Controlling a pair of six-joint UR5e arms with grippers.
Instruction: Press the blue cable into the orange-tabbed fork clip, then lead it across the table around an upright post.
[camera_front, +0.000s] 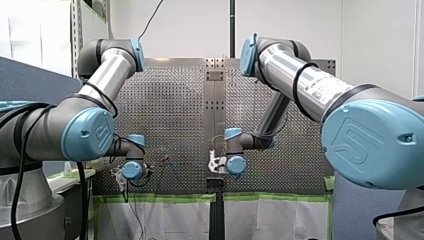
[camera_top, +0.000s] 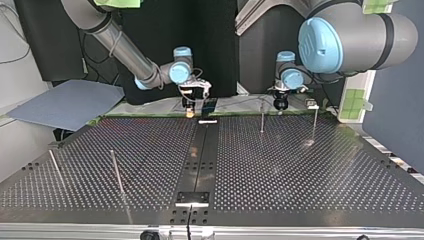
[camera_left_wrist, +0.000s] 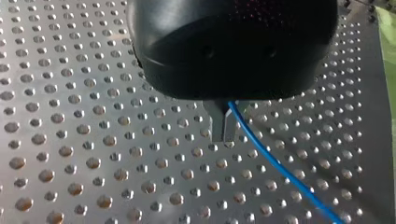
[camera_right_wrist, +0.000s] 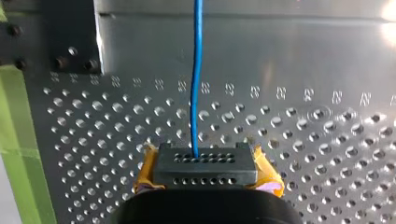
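Note:
In the left wrist view my left gripper (camera_left_wrist: 223, 136) is shut on the blue cable (camera_left_wrist: 280, 168), which trails from its metal fingers over the perforated table (camera_left_wrist: 93, 140). In the right wrist view the same cable (camera_right_wrist: 197, 70) runs straight ahead from my right gripper (camera_right_wrist: 205, 163), which is shut on it; something orange shows at both sides. In the top view my right gripper (camera_top: 190, 112) is at the far edge's middle and my left gripper (camera_top: 281, 106) is to its right. I cannot make out the orange-tabbed clip.
Thin upright posts stand on the table: two near my left gripper (camera_top: 261, 117) (camera_top: 315, 122), two nearer the camera at the top view's left (camera_top: 117, 172) (camera_top: 55, 167). A small pale fixture (camera_top: 312, 105) sits by the far right post. Green tape (camera_right_wrist: 21, 154) marks the table's edge.

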